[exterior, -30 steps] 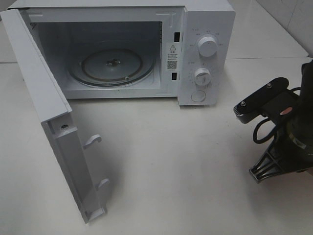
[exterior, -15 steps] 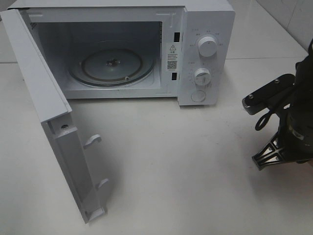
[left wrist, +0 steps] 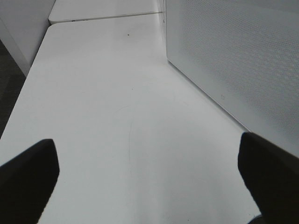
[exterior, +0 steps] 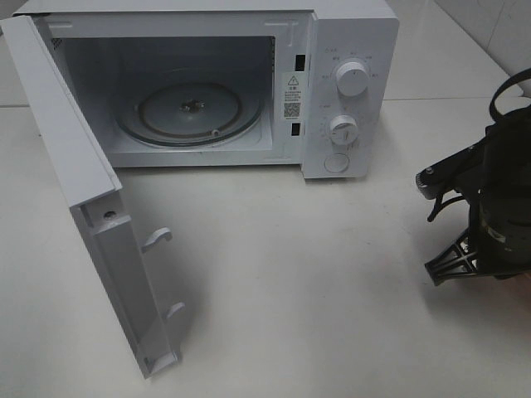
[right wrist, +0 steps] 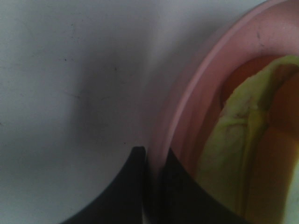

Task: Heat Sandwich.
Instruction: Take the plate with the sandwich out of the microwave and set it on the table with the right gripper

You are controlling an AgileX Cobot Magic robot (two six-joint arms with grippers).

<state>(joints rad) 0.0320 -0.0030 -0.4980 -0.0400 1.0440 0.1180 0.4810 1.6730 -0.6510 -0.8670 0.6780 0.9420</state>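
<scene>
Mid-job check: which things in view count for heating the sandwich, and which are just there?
In the job:
- sandwich, on the pink plate
- right gripper, jaws shut on the plate's rim
- microwave, door open, turntable bare

Just there:
- left gripper, jaws open, holding nothing
- table

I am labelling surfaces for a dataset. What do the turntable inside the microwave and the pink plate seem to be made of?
Turntable: apparently clear glass, since the cavity floor shows through it and it glints. Pink plate: smooth matte pink, perhaps plastic; the blurred close view leaves ceramic possible.
</scene>
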